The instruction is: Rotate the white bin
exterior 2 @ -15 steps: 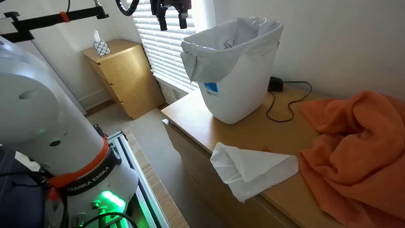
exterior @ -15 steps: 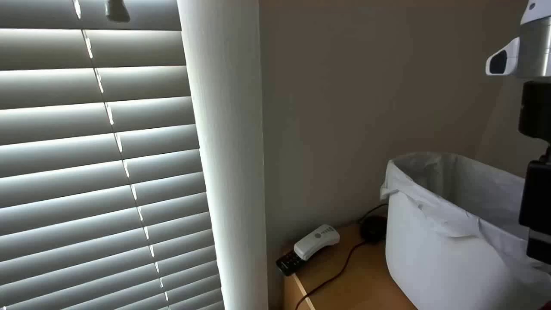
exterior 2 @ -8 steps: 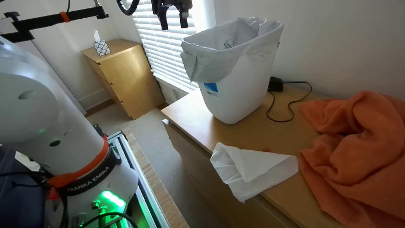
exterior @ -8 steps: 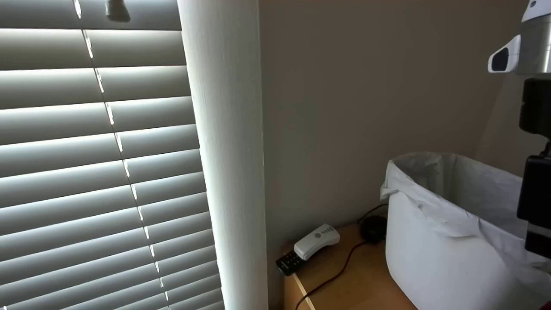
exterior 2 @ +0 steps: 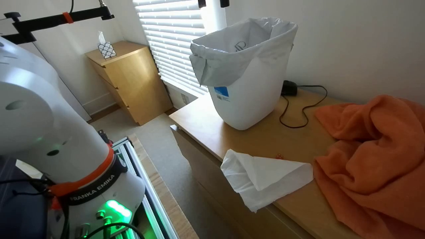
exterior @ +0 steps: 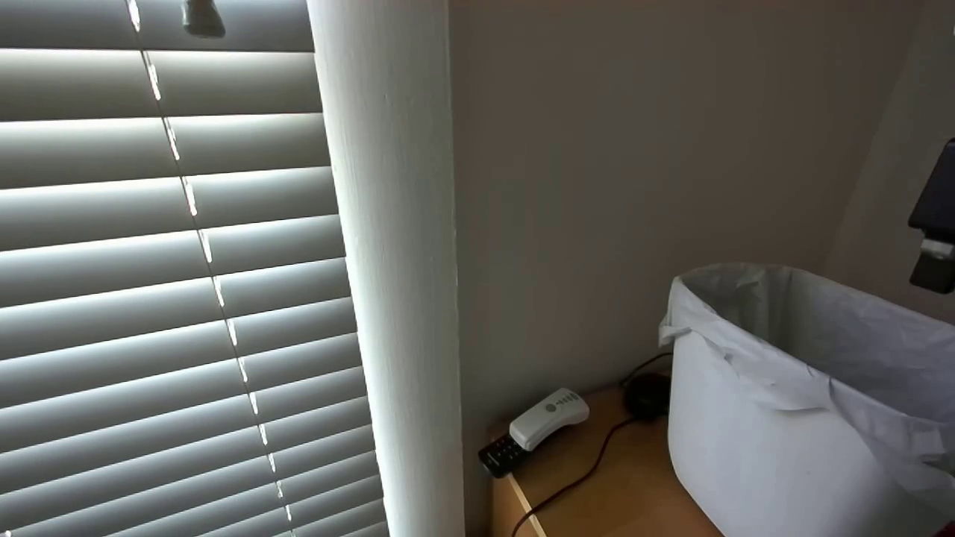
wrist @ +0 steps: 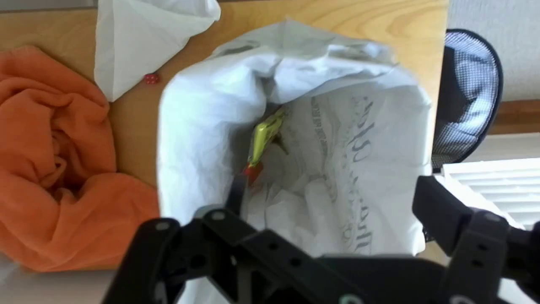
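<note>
White bin [exterior 2: 254, 99] on a wooden counter [exterior 2: 275, 141], pincer [wrist: 332, 194] spread above it

We see a pale, wood-grained counter against a plain wall [exterior 2: 348, 43], with slatted blinds [exterior: 186, 309] letting bright strips of light through at one end. In an exterior view, a wooden cabinet [exterior 2: 142, 79] of a similar tone stands across the gray floor [exterior 2: 159, 141] and carries a tissue box [exterior 2: 107, 50] printed with scallops.

The bin stands upright near the end of the counter closest to the blinds: smooth plastic, rounded at the base, with a blue-and-white label [exterior 2: 221, 93] on its side. A crinkled bag [exterior 2: 225, 71] lines it and folds over its rim. In the wrist view we find gray lettering [wrist: 360, 169] along the bag's inner face and something yellow [wrist: 265, 135] inside, too blurred for us to name.

The pincer's black fingers [wrist: 441, 207] hang above the bin, wide apart and gripping nothing; in an exterior view, we see wall between one finger and the rim.

Beside the bin, near the wall, we make out a black adapter [exterior 2: 289, 88] whose thin cord [exterior 2: 304, 109] curls over the wood. A white remote [exterior: 550, 418] rests partly over a black remote [exterior: 498, 455] near the counter's edge. An orange towel [exterior 2: 375, 162] lies heaped in thick, soft folds, and just beside it a thin white sheet [exterior 2: 265, 176], creased and folded, droops over the front edge. A small red thing with white dots [wrist: 151, 78] sits just beside the sheet.
</note>
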`<state>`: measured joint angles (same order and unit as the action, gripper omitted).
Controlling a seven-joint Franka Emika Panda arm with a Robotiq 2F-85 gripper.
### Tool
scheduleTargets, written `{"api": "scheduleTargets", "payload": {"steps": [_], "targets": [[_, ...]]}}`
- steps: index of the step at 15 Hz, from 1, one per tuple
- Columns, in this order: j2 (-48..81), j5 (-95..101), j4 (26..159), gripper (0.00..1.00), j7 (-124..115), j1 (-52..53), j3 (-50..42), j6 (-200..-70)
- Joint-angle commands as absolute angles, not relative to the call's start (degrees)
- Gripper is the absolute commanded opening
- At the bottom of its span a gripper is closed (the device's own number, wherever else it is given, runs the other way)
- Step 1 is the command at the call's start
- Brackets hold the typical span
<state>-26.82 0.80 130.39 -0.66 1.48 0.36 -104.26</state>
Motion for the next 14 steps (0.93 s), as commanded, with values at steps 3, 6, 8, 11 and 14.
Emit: {"api": "scheduleTargets", "payload": {"steps": [3,6,8,11,14], "targets": [[-25.5,6.1,131.5,1.0,2.2,-2.6,-2.6,-113.1],[-23.0,5.6,131.4,1.0,3.4,-3.3,-4.2,-116.0],[-21.1,4.7,131.2,1.0,4.2,-3.2,-4.8,-116.9],[-17.1,4.8,130.7,1.0,3.7,-3.5,-5.2,-118.9],[-14.7,5.3,130.4,1.0,4.5,-3.7,-5.3,-119.7]]}}
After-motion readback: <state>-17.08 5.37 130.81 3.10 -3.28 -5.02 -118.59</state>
